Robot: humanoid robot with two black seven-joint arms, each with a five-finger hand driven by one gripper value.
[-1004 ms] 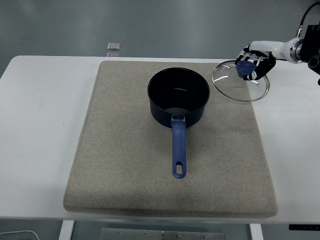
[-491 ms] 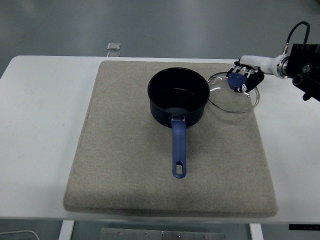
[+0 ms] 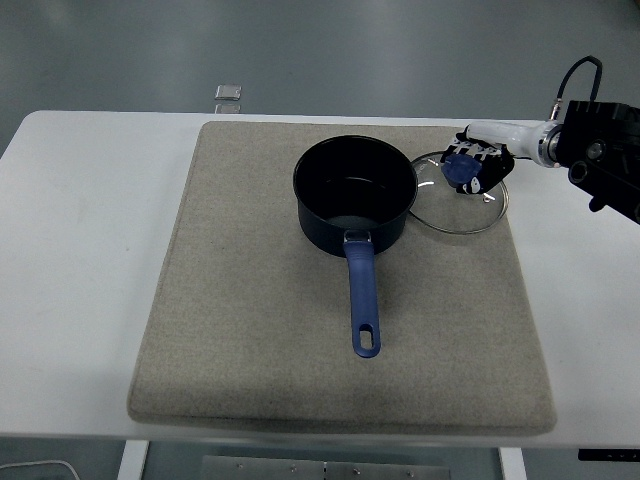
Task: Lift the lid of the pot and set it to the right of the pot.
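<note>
- Right hand (image 3: pixel 478 160): coming in from the right edge, grasping the lid's blue knob.
- Glass lid (image 3: pixel 462 203): lying on the mat (image 3: pixel 250 340), touching the right side of the open pot (image 3: pixel 355 195).

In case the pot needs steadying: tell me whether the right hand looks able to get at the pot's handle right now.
Probably not at once: the right hand is shut on the lid. The handle lies bare on the mat.
</note>
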